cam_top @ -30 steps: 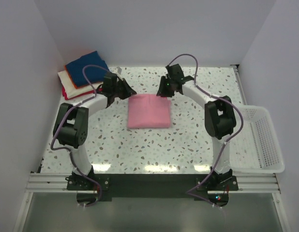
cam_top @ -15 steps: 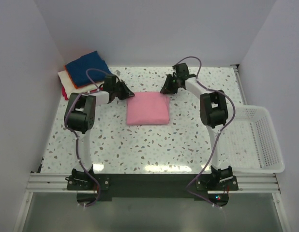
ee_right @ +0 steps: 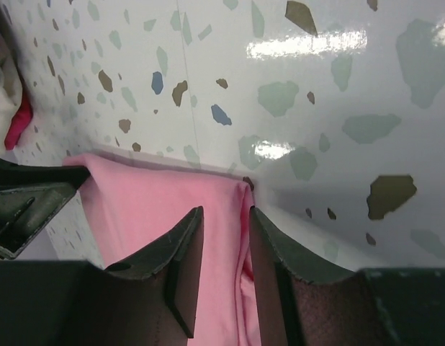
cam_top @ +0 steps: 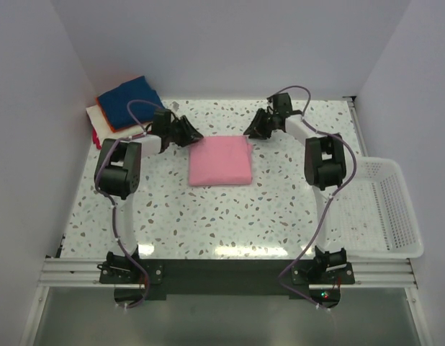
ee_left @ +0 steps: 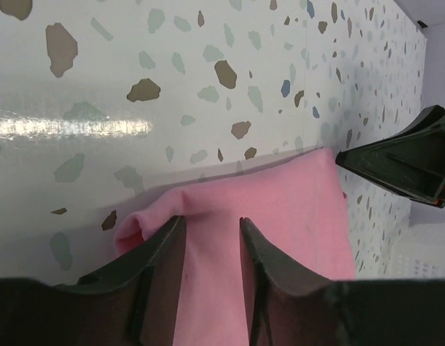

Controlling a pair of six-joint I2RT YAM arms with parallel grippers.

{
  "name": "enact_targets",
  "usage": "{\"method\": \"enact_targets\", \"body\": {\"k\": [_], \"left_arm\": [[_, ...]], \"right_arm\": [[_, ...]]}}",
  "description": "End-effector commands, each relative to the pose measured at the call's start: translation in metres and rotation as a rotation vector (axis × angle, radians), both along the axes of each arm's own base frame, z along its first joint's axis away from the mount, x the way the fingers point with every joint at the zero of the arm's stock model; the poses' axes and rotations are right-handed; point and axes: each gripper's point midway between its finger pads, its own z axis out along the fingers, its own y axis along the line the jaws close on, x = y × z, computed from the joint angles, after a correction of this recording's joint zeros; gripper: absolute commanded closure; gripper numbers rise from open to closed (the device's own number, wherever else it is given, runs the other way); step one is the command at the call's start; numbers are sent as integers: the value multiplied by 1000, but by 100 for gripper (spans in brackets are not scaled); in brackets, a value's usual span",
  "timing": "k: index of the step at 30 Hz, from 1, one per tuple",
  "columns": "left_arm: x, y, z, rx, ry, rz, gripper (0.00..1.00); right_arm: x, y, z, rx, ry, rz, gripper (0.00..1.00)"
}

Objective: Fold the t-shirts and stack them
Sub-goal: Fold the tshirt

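The pink t-shirt [cam_top: 220, 161] lies folded into a rectangle in the middle of the speckled table. My left gripper [cam_top: 197, 135] sits low at its far left corner, open, with the pink cloth [ee_left: 294, 209] showing in the gap between its fingers [ee_left: 212, 223]. At the far right corner my right gripper [cam_top: 248, 134] is also open, its jaws astride the folded edge of the cloth [ee_right: 143, 209]. A stack of folded t-shirts stands at the far left: navy blue [cam_top: 130, 101] on top, then orange [cam_top: 101, 114], white [cam_top: 100, 130] and red [cam_top: 100, 142].
A white mesh basket [cam_top: 392, 209] stands on the table's right side. White walls close in the table at the back and on both sides. Both arms reach forward from their bases along the near rail [cam_top: 222, 272].
Both grippers moved down at the far edge of the pink shirt. The left gripper's jaws opened and let go of the cloth. The shirt lies slightly farther back.
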Motion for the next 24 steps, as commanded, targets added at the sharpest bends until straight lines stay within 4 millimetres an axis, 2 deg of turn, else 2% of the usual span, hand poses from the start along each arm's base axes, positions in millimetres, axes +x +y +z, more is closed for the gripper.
{"method": "enact_targets", "body": {"k": [1, 3, 4, 5, 6, 7, 8, 10, 11, 12, 13, 14, 16, 17, 19, 20, 23, 24], "left_arm": [[20, 7, 82, -32, -194, -13, 57], [18, 6, 96, -39, -215, -20, 51], [15, 4, 102, -48, -223, -29, 50], [11, 4, 112, -59, -232, -27, 49], [9, 4, 116, -69, -236, -26, 48], [6, 2, 123, -86, -251, -35, 48], [-2, -1, 127, -106, -242, -37, 48], [-11, -6, 132, -127, -252, -53, 48], [-19, -8, 131, -131, -244, -59, 48], [-23, -9, 130, -133, -237, -62, 48], [-31, -8, 126, -132, -223, -63, 48], [-36, -8, 123, -130, -214, -61, 48], [-49, -3, 114, -117, -189, -40, 47], [-53, 0, 110, -104, -185, -34, 46], [-65, 8, 96, -64, -142, -6, 41], [-69, 10, 91, -49, -138, -9, 41], [-84, 19, 73, 11, -85, 4, 39], [-89, 22, 67, 30, -60, 10, 37]], "right_arm": [[7, -18, 83, -25, -157, -35, 64], [-1, -20, 90, -33, -161, -32, 64], [-8, -18, 107, -19, -181, -27, 64], [-19, -18, 103, -9, -154, -30, 64], [-24, -8, 109, 15, -175, -12, 64], [-34, -1, 125, 44, -197, 10, 64], [-46, 5, 116, 44, -171, 26, 64], [-63, 22, 124, 63, -183, 61, 64], [-77, 27, 109, 79, -135, 64, 64], [-82, 40, 109, 104, -150, 92, 64], [-89, 45, 103, 114, -137, 104, 65], [-99, 47, 87, 101, -101, 110, 65], [-114, 57, 70, 89, -73, 144, 65], [-127, 57, 48, 81, -21, 152, 65], [-137, 56, 28, 93, 16, 155, 66], [-148, 50, 6, 73, 66, 148, 66], [-164, 31, -25, 45, 139, 124, 68], [-162, 26, -27, 63, 135, 113, 68]]}}
